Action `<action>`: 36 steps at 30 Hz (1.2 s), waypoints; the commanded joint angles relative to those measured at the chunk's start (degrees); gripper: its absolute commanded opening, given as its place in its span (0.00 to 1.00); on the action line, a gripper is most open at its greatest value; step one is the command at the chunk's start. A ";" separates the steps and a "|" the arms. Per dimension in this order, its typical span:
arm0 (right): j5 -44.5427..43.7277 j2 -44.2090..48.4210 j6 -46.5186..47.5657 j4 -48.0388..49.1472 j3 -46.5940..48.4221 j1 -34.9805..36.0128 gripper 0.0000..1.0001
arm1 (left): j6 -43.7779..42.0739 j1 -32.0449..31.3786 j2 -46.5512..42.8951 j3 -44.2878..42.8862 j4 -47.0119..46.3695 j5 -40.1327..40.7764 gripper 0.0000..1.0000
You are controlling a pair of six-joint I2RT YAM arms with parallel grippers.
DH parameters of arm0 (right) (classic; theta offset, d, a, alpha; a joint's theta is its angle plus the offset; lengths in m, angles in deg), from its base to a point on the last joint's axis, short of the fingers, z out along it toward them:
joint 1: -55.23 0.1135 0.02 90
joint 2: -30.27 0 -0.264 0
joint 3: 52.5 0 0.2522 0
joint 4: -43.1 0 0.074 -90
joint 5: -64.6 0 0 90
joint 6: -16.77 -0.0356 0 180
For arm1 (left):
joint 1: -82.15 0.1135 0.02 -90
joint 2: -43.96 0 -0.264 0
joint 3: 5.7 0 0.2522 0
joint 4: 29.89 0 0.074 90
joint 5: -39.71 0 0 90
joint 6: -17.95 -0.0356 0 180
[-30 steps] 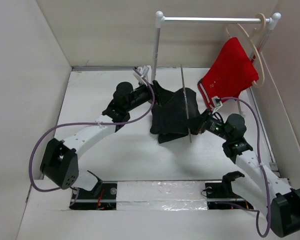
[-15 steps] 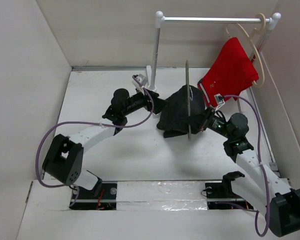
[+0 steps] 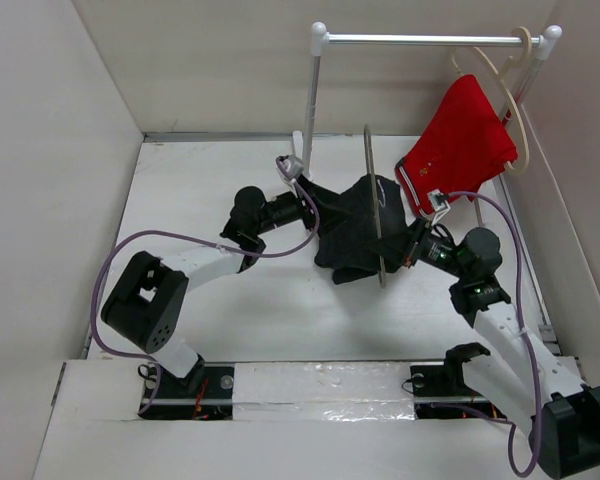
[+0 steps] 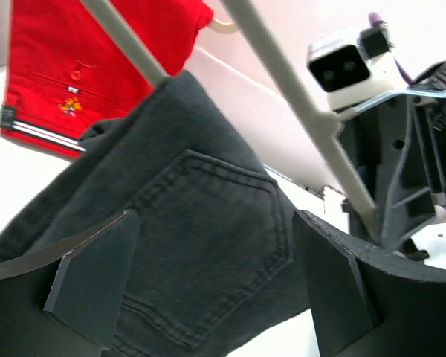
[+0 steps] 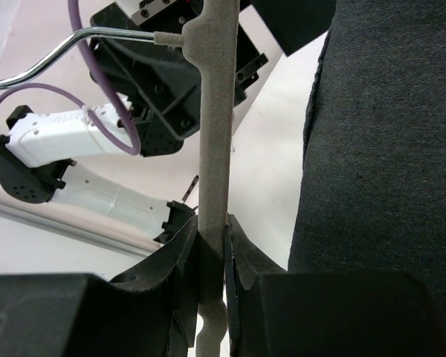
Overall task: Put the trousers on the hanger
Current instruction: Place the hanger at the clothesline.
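Observation:
The black trousers [image 3: 352,232] are bunched and draped over the thin grey hanger [image 3: 373,160], which stands edge-on above the table. My right gripper [image 3: 406,250] is shut on the hanger's grey bar [image 5: 212,149], with the trousers [image 5: 386,149] mostly to its left. My left gripper [image 3: 318,207] is open at the trousers' left side. In the left wrist view the trousers' back pocket [image 4: 208,216] shows between the spread fingers [image 4: 97,268] of the left gripper [image 4: 215,275], and the hanger's bars [image 4: 282,74] cross above.
A white rail [image 3: 430,40] on posts stands at the back right. A cream hanger [image 3: 512,100] with red shorts [image 3: 460,145] hangs from it, close to the right arm. White walls enclose the table [image 3: 200,180] on the left, back and right.
The left arm has folded in toward the centre, its gripper staying at the trousers' left side. The hanger and trousers have shifted slightly and the bundle looks more compact.

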 commanded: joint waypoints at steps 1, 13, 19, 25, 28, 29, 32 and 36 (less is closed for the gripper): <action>1.85 -0.04 1.85 9.49 1.14 -0.66 0.00 | 1.03 -1.11 -2.24 0.30 -5.51 0.79 0.82; -0.08 -14.35 -1.14 18.81 13.08 -5.76 0.00 | 2.07 -2.16 -6.63 4.95 -2.16 12.13 0.60; -3.50 -23.50 -3.60 22.94 23.36 -6.55 0.00 | 0.84 -5.68 -13.74 12.77 2.32 21.10 0.21; -10.09 -28.94 -6.76 25.04 29.26 -7.08 0.00 | 3.56 -9.19 -18.58 18.66 3.21 24.36 0.16; -12.47 -32.37 -9.05 27.06 32.25 -8.30 0.00 | 5.15 -10.51 -19.99 20.42 3.90 25.77 0.15; -12.64 -33.26 -9.31 27.16 33.21 -8.31 0.00 | 5.15 -11.47 -20.77 20.60 4.78 26.21 0.15; -14.32 -36.85 -11.07 28.65 36.47 -9.36 0.00 | 4.10 -14.29 -22.70 21.30 7.59 29.45 0.15; -13.79 -41.17 -12.39 28.04 42.00 -11.29 0.00 | 1.64 -17.98 -25.78 21.65 12.96 35.16 0.14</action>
